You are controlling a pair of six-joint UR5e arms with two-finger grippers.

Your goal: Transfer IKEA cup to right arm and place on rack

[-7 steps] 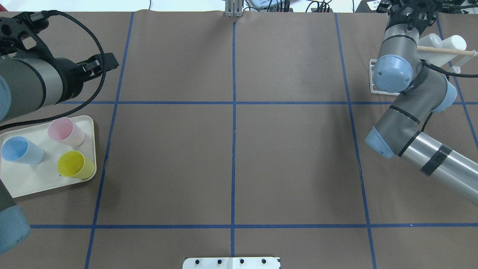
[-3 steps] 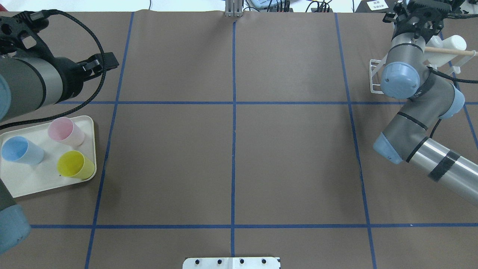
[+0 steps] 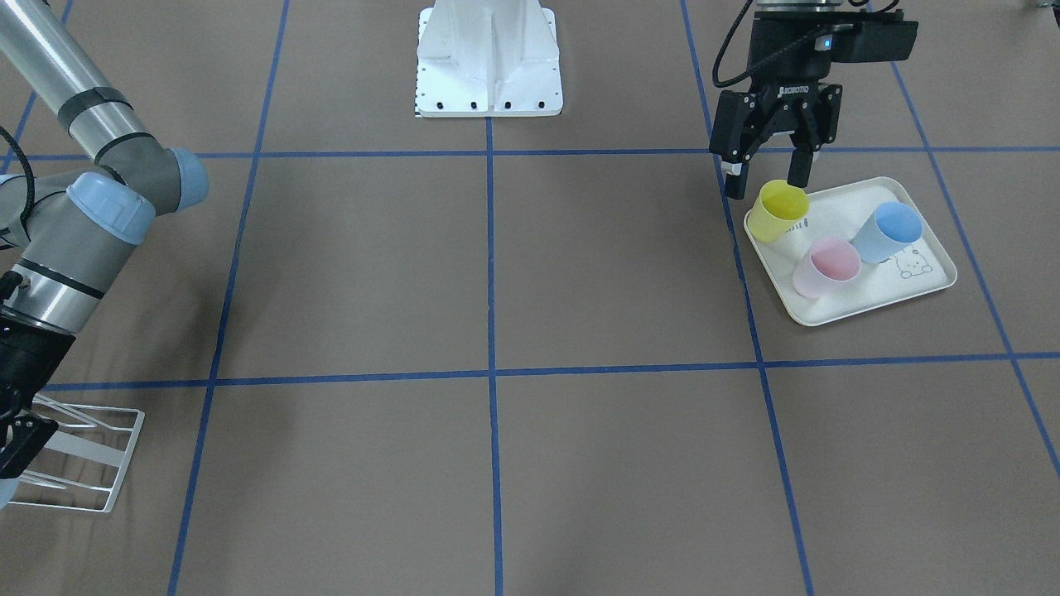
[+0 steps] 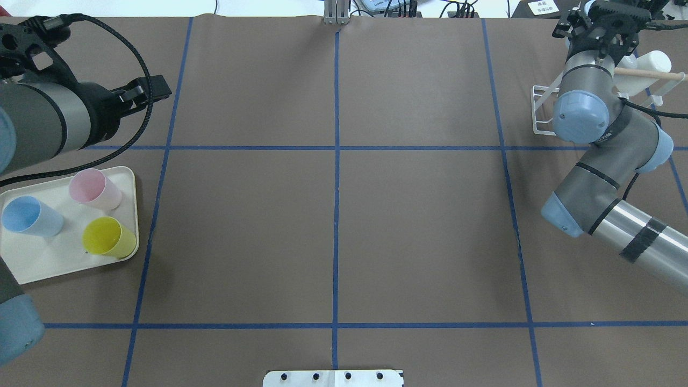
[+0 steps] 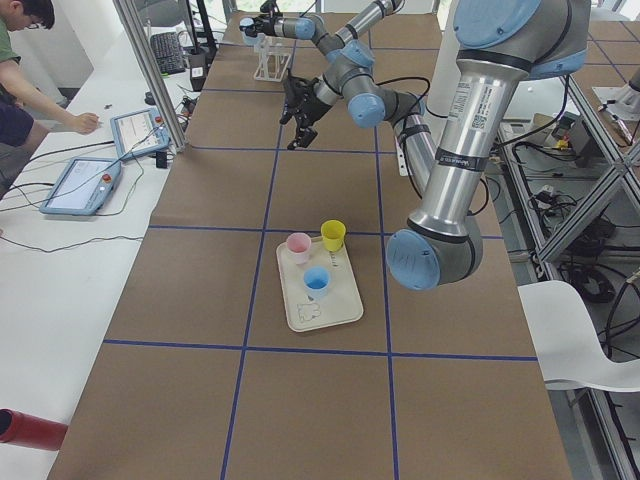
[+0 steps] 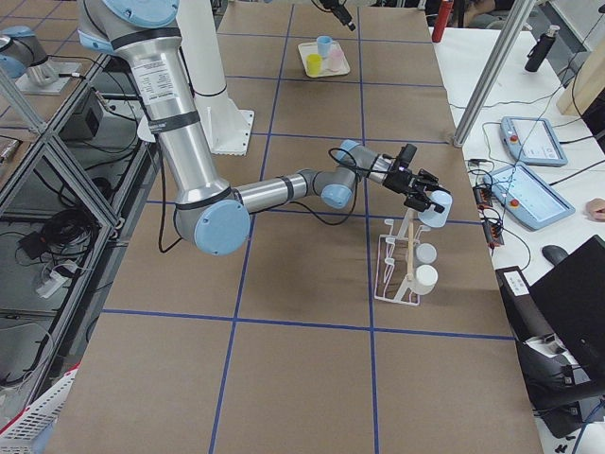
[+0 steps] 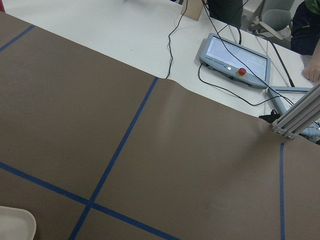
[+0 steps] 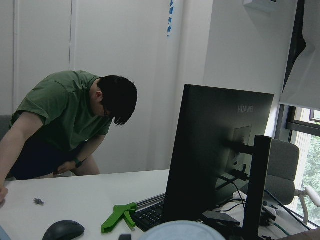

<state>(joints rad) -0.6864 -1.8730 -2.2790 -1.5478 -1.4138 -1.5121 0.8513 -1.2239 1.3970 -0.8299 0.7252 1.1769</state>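
Note:
A pale blue IKEA cup [image 6: 437, 206] hangs at the tip of my right gripper [image 6: 425, 197], just above the white wire rack [image 6: 392, 270]; its rim [image 8: 182, 231] fills the bottom of the right wrist view. The rack [image 4: 537, 107] stands at the far right, with a wooden dowel [image 4: 650, 72] and two white cups [image 4: 654, 59] on it. My left gripper [image 3: 766, 178] hangs open and empty in the air beside the cream tray [image 4: 32, 269]. The tray holds a yellow cup [image 4: 107, 236], a pink cup [image 4: 94, 188] and a blue cup [image 4: 29, 215].
The robot's white base plate [image 3: 489, 58] sits at the table's near-middle edge. A person [image 5: 20, 60] leans over the side desk with control tablets [image 5: 85, 185]. Blue tape lines divide the brown table cover [image 4: 333, 215].
The right arm's wrist has swung farther back and to the right over the rack. The left arm and the tray's cups have not moved.

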